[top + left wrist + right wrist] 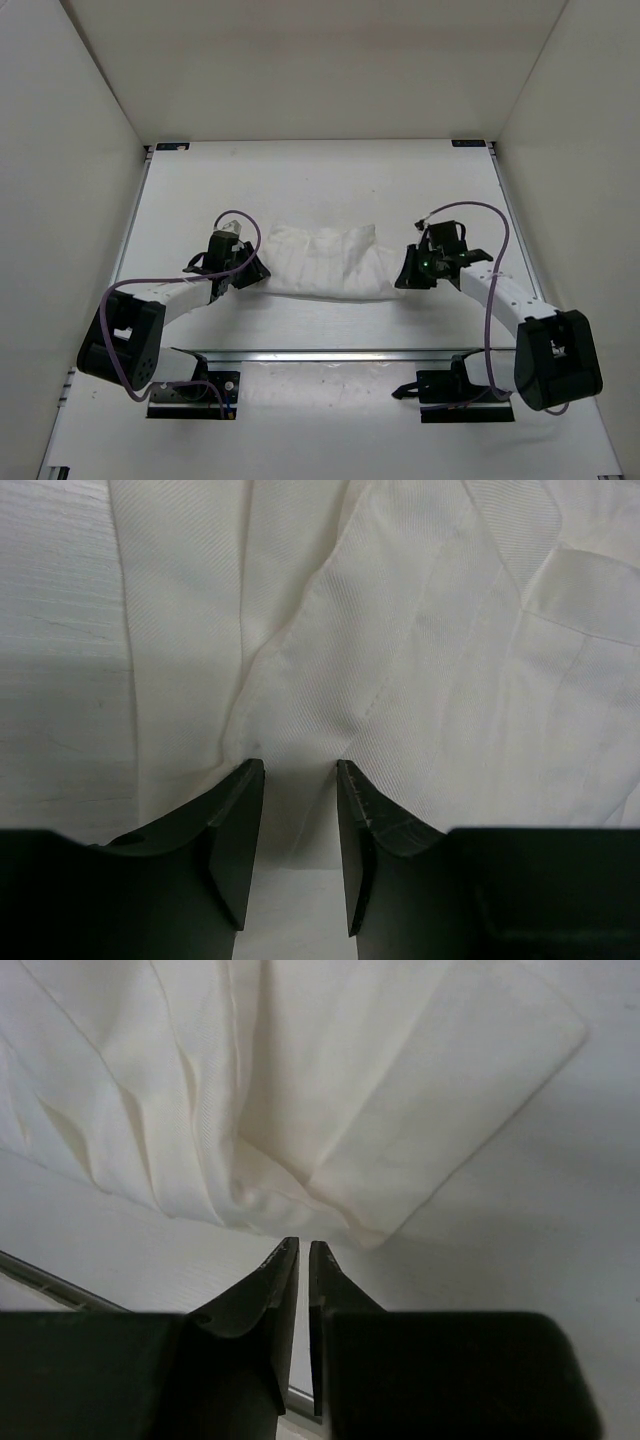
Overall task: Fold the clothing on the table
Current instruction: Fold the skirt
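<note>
White clothing [322, 262] lies bunched at mid-bench [330, 180], between the two arms.
Left jaws apart, tips on fabric at its left end; right jaws almost together, gripping nothing, just beside its right end.

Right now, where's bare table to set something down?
Free: the far strip of table between the clothing and the back wall; the near strip between clothing and metal rail. Crowded: mid-table, left gripper and right gripper flank the clothing.

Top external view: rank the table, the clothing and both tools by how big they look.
1. table
2. clothing
3. left tool and right tool: both clearly smaller than the clothing, but they look about alike, so I won't rank them against each other.
</note>
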`<action>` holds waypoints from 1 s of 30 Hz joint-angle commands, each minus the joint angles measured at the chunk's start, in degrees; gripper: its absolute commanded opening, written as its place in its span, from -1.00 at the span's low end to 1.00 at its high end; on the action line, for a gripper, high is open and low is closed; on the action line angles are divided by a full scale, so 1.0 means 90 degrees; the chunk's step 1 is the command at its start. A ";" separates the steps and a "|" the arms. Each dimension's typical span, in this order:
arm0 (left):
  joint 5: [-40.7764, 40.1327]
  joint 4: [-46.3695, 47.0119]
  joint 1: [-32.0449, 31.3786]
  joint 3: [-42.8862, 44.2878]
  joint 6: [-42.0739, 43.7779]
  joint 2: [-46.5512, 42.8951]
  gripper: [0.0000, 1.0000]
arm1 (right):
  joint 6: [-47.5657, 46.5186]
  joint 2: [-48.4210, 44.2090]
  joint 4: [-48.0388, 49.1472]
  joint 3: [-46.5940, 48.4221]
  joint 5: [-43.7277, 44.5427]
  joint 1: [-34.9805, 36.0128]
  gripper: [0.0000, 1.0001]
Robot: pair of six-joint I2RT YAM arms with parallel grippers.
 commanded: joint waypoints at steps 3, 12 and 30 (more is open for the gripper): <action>-0.0224 -0.0306 -0.0075 -0.0097 0.0011 0.0030 -0.06 | 0.0011 -0.0751 -0.0202 -0.0376 -0.0199 -0.0191 -0.71; -0.0215 -0.0287 -0.0124 -0.0097 -0.0028 0.0049 -0.05 | -0.0291 -0.0667 0.1830 -0.0778 -0.0883 0.0229 -0.23; -0.0088 -0.0141 -0.0114 -0.0068 0.0001 0.0205 -0.05 | -0.0652 -0.0225 0.2337 -0.0611 -0.0336 0.0503 -0.27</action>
